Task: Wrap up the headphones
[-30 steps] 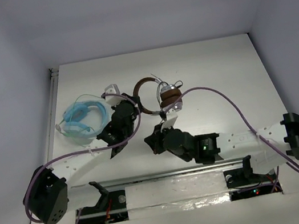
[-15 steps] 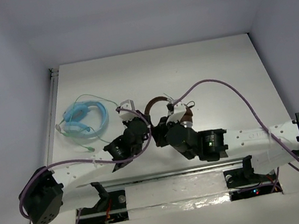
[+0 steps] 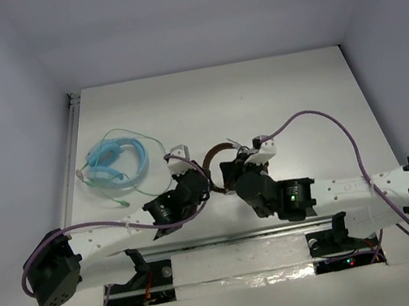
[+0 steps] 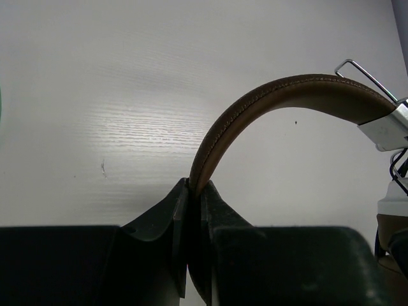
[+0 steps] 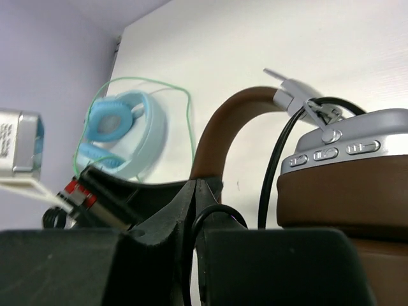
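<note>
The headphones are held up above the middle of the table, their dark brown headband (image 3: pixel 213 155) arching between my two grippers. My left gripper (image 3: pixel 197 176) is shut on the headband (image 4: pixel 268 102), which rises from its fingertips (image 4: pixel 196 186) and curves right to a silver yoke (image 4: pixel 387 125). My right gripper (image 3: pixel 233 172) sits just right of it. In the right wrist view its jaws (image 5: pixel 201 189) are shut on the thin dark cable (image 5: pixel 270 185), which loops out between them. The silver ear cup with its brown pad (image 5: pixel 347 188) is close on the right, and the headband (image 5: pixel 220 134) is behind.
Light-blue headphones with a thin green cable (image 3: pixel 115 161) lie at the left of the table and also show in the right wrist view (image 5: pixel 121 137). A rail (image 3: pixel 70 157) runs along the table's left edge. Purple arm cables arc over both arms.
Both grippers have moved a little to the right with the brown headphones between them. The left gripper moved away from the blue headphones and now grips the headband.
</note>
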Action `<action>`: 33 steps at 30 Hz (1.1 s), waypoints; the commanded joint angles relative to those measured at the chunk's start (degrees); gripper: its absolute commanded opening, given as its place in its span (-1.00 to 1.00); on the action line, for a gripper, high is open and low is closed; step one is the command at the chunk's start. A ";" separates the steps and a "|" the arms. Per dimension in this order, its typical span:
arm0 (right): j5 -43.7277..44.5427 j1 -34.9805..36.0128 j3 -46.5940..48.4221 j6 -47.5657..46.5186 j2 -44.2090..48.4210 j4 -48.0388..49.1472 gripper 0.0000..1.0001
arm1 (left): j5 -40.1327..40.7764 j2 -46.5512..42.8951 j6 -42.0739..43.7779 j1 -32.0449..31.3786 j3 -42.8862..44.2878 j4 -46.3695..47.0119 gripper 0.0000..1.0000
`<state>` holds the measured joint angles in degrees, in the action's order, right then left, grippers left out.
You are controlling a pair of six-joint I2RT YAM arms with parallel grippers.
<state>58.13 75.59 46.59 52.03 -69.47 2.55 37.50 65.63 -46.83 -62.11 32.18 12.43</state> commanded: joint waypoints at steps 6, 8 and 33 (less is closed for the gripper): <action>5.77 -3.35 -1.32 3.25 0.65 5.19 -0.62 | -2.07 1.87 -3.09 -0.91 5.08 -6.97 -1.00; 5.25 -4.92 -2.63 3.78 1.53 5.19 -0.54 | -2.43 2.14 -3.27 -0.91 5.34 -6.71 -1.00; 2.61 -11.87 -8.36 -1.31 8.65 5.54 0.21 | -4.36 3.37 0.51 -1.44 14.13 -16.73 -1.00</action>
<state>59.05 64.51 38.09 53.12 -62.15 6.44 33.30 69.69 -46.26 -63.37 42.19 -4.95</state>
